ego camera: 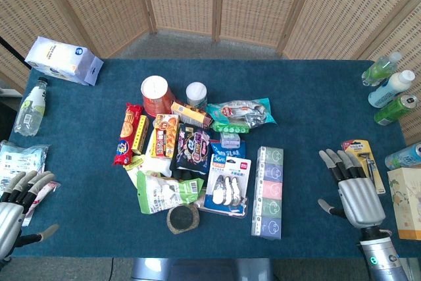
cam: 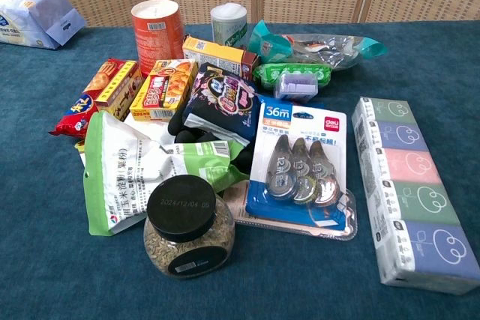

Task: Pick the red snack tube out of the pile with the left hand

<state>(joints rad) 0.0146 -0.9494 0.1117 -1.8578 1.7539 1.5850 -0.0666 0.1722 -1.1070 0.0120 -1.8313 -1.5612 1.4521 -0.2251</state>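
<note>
I see the red snack tube (ego camera: 155, 95) standing upright at the back left of the pile, just behind the yellow biscuit box (ego camera: 164, 135) on the blue tabletop (ego camera: 302, 90). My left hand (ego camera: 16, 205) hovers near the left edge, fingers apart and holding nothing; my right hand (ego camera: 352, 192) hovers released beside the tissue pack strip (ego camera: 270, 191)

Blue tabletop (ego camera: 302, 97) noted. White tissue pack (ego camera: 64, 60) at upper left, water bottle (ego camera: 31, 106) just below it. Long pack of pastel tissues (ego camera: 269, 191) right of centre. Dark-lidded jar (cam: 187, 228) at lower centre, correction-tape blister pack (cam: 301, 166) beside it. Green bottles (ego camera: 393, 90) at upper right edge.
</note>
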